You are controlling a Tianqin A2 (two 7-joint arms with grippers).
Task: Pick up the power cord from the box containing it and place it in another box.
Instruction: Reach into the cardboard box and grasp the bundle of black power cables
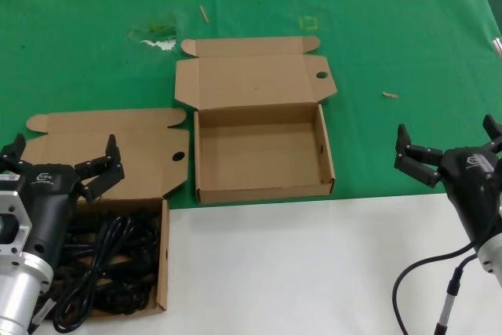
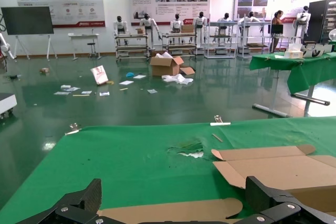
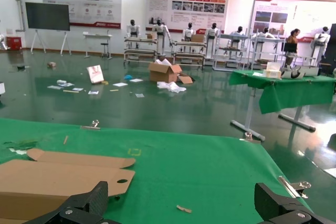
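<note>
Above the cord-filled box [image 1: 118, 272], left hand [image 1: 63, 164] open — right hand [image 1: 447, 151] open too.

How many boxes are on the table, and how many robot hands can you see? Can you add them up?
Brown cardboard boxes: 2, the empty open one in the middle and the one full of black power cords by the left arm.
Black robot grippers: 2, the left gripper and the right gripper, both open.
Total: 4
</note>
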